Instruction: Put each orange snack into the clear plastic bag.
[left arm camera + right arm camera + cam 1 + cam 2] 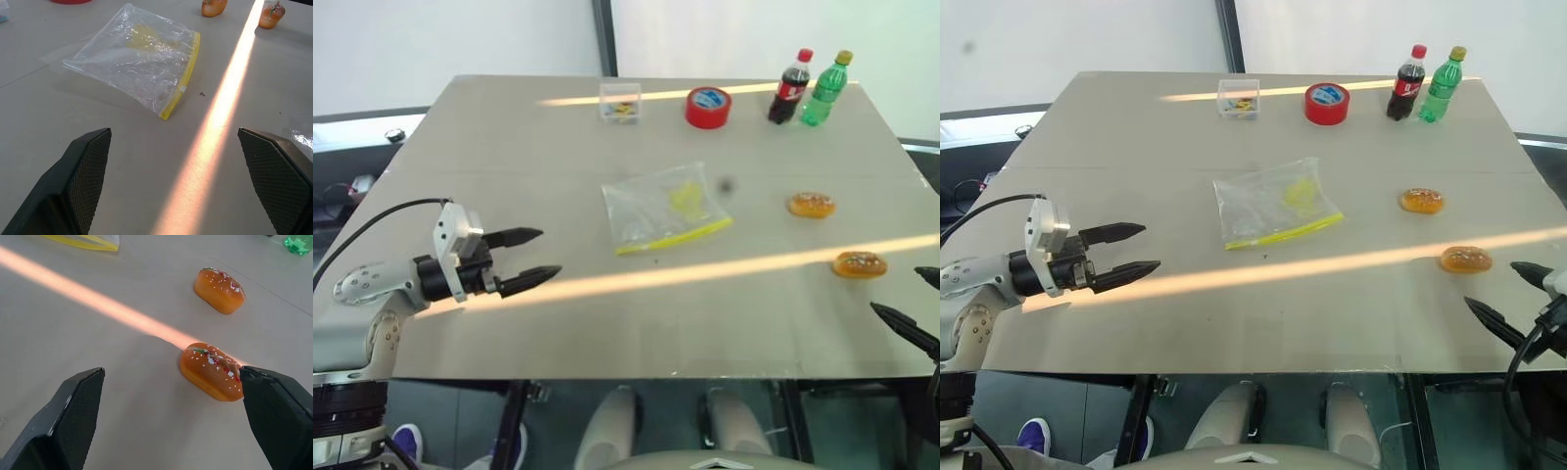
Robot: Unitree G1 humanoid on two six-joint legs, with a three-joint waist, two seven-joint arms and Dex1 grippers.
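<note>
While both my arms hang above the pale grey desk (509,333), neither holds anything. My left pincer (530,258) has its two black fingers spread wide, empty, tips aimed across the desk toward the crinkly clear plastic zip bag with the yellow seal strip (664,209). That bag lies flat well ahead of this pincer, its yellow strip on the edge facing me, a yellowish patch showing through the plastic. My right pincer (1518,294) is spread wide too, gripping nothing. Just ahead of it, close by one finger but apart from it, sits the nearer glossy orange oval snack with pale speckles (212,371), lying on the bright streak of sunlight that crosses the desk. A second orange speckled snack (219,290) rests farther beyond it, apart from the first. Both snacks lie outside the bag, on the far side of it from my left pincer.

Far beyond both pincers stand a red tape roll (708,107), a small clear rigid box (620,102), a dark cola bottle with a red cap (790,88) and a green bottle with a yellow cap (826,90).
</note>
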